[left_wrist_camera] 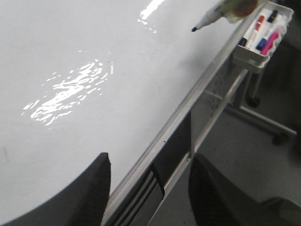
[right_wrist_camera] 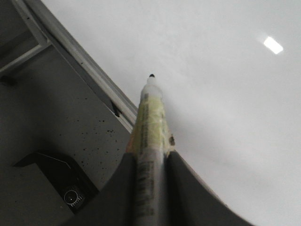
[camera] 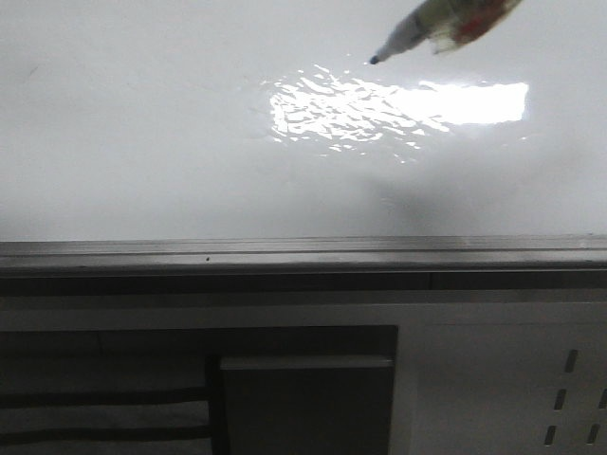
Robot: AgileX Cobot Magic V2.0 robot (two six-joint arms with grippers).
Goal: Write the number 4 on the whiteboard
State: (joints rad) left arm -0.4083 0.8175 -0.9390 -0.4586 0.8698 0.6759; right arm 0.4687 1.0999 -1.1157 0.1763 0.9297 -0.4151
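The whiteboard (camera: 171, 142) is a glossy white-grey board with a bright glare patch and a grey metal rail (camera: 285, 251) along its near edge. No number 4 shows on it; the surface is unmarked. My right gripper (right_wrist_camera: 149, 157) is shut on a marker (right_wrist_camera: 150, 122) with a yellow-taped barrel and a dark tip. The marker (camera: 446, 24) enters the front view at the upper right, tip close over the board above the glare. It also shows in the left wrist view (left_wrist_camera: 221, 12). My left gripper (left_wrist_camera: 148, 162) is open and empty over the board's rail.
A white holder (left_wrist_camera: 261, 35) with several coloured markers hangs on the board's edge in the left wrist view. Below the rail is the stand's grey metal frame with a dark opening. The board's stand legs (left_wrist_camera: 263, 120) rest on the grey floor.
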